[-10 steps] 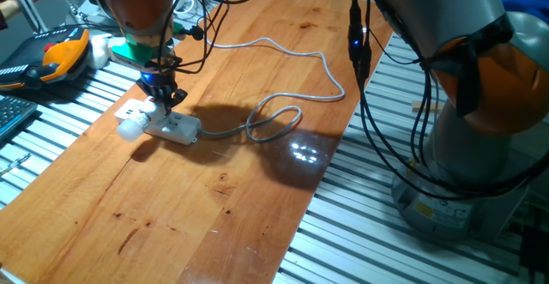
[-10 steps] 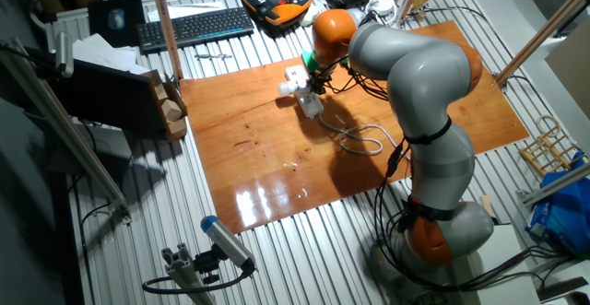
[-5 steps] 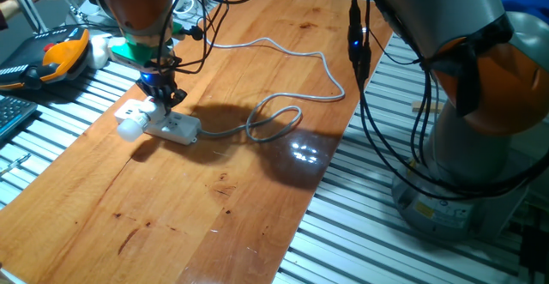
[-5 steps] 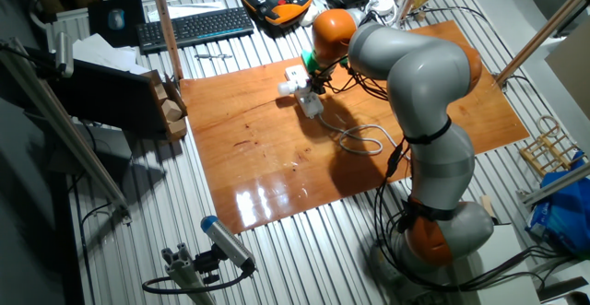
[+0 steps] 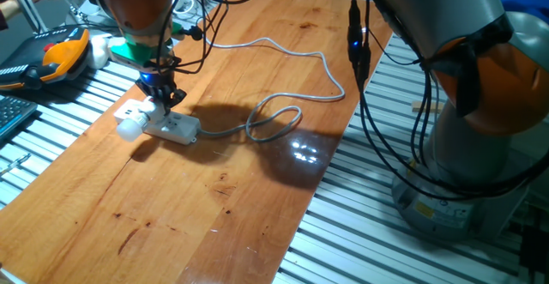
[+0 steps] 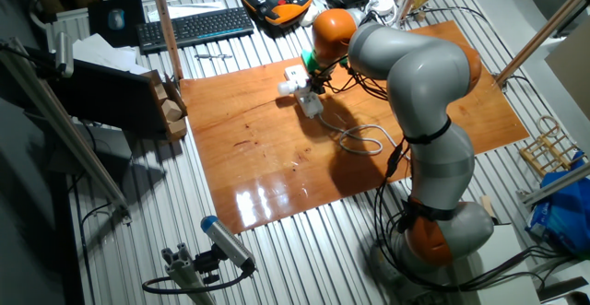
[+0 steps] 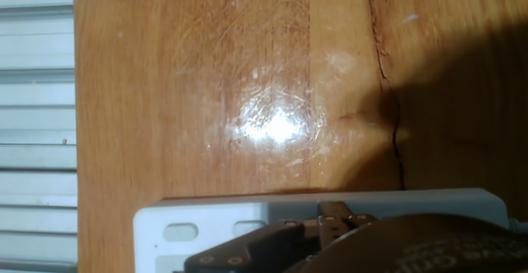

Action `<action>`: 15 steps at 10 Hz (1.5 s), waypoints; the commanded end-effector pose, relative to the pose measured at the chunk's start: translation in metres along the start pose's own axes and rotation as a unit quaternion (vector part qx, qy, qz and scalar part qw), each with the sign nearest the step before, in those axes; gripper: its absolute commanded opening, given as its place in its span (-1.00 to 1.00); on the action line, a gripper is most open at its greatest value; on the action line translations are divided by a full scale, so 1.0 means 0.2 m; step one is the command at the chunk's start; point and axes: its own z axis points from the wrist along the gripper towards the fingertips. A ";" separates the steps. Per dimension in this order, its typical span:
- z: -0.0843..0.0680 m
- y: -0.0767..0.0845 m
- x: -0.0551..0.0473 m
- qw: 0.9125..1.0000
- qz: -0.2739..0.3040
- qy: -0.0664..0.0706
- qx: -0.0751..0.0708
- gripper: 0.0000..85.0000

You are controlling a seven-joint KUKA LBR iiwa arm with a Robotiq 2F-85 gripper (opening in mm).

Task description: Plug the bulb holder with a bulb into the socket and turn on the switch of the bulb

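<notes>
The socket (image 5: pixel 176 128) is a long white power strip lying at the left of the wooden board, its grey cable (image 5: pixel 276 117) looping off to the right. Near its middle sit the white bulb holder (image 5: pixel 134 111) and its round bulb (image 5: pixel 128 130). My gripper (image 5: pixel 166 101) points straight down onto the strip's middle, right beside the holder, and its dark fingers look closed together. From the other side, the gripper (image 6: pixel 316 82) stands over the socket (image 6: pixel 312 103) with the bulb (image 6: pixel 288 87) next to it. The hand view shows the socket (image 7: pixel 396 207) close below the gripper (image 7: pixel 318 226).
An orange teach pendant (image 5: pixel 60 57) lies off the board's left edge on the metal slats. A black keyboard (image 6: pixel 194 27) lies beyond the board. The arm's base (image 6: pixel 442 231) stands at the board's side, with black cables (image 5: pixel 364 104) hanging along it.
</notes>
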 end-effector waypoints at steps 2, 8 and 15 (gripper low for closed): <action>0.00 -0.01 0.00 1.000 0.001 -0.015 0.005 -1.00; -0.03 0.00 0.00 1.000 0.000 -0.009 0.026 -1.00; -0.05 0.00 0.00 0.999 -0.003 -0.011 0.039 -1.00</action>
